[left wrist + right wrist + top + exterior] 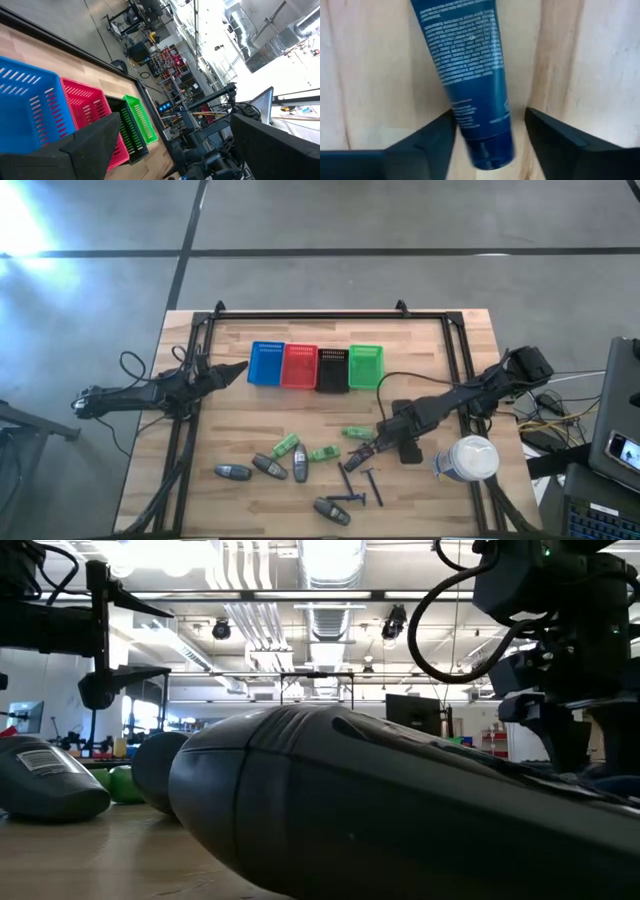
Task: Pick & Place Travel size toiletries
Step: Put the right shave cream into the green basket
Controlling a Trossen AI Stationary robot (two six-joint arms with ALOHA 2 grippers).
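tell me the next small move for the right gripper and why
Probably close the fingers. In the right wrist view the right gripper is open, with its fingers either side of the cap end of a dark blue tube lying on the wooden table, so a grasp looks ready. The left gripper waits by the blue basket.

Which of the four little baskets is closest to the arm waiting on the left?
The blue basket, at the left end of the row; the left gripper hovers right beside it.
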